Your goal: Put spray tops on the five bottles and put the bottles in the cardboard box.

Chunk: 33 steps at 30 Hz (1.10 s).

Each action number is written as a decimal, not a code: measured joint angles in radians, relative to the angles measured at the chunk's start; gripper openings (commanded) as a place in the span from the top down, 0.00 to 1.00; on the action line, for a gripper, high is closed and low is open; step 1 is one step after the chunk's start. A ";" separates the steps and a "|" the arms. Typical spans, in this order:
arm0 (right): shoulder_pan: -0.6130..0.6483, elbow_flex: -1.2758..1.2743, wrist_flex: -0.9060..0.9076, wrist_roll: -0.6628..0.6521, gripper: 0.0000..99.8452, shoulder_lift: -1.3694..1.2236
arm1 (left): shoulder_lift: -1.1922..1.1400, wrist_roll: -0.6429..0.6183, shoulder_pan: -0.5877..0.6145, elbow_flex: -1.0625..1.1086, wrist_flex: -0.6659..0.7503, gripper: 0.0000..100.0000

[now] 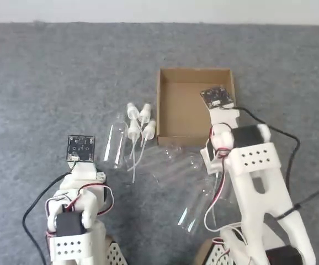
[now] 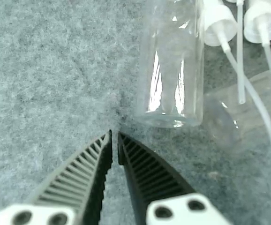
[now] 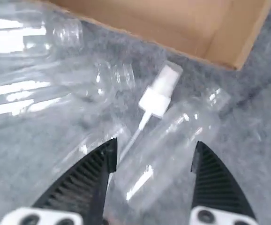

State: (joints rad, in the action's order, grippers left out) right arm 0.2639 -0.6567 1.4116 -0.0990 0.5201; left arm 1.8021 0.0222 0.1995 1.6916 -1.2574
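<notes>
My left gripper has its fingers together and empty, near the base of a clear bottle. My right gripper stands open over a second bottle, near the cardboard box. I should close on its middle and leave the neck free for a spray top.

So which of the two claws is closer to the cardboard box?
Right. The right gripper hangs open over a bottle just short of the cardboard box. The left gripper, shut, sits farther off, beyond the spray tops.
</notes>
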 measured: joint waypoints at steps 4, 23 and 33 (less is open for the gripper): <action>0.002 -0.081 -0.112 0.029 0.78 0.002 | 0.000 0.000 0.002 0.000 0.000 0.99; -0.232 -0.348 -0.290 -0.008 1.00 0.009 | 0.000 0.000 0.002 0.000 0.000 0.99; -0.663 -0.308 -0.336 -0.540 0.96 0.011 | 0.000 0.000 0.000 0.000 0.000 0.99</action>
State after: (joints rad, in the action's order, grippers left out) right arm -0.3989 -0.9651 1.0756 -0.6391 0.5309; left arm 1.8021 0.0222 0.1995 1.6916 -1.2574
